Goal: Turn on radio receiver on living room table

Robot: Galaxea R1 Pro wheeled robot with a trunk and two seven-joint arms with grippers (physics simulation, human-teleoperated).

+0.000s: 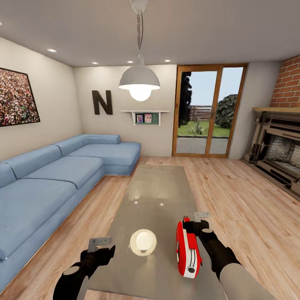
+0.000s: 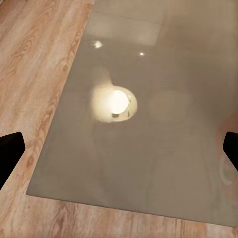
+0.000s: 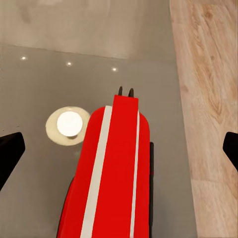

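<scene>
Both arms glossy black at the wrists, the right arm turning pale grey at five o'clock. Left gripper and right gripper each carry a flat grey metal bracket; black fingertips look blunt, squared.

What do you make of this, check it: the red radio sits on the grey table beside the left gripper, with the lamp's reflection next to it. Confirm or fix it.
Wrong side. The red radio sits on the grey table beside the right gripper, with the lamp's reflection next to it. The head view shows this.
</scene>
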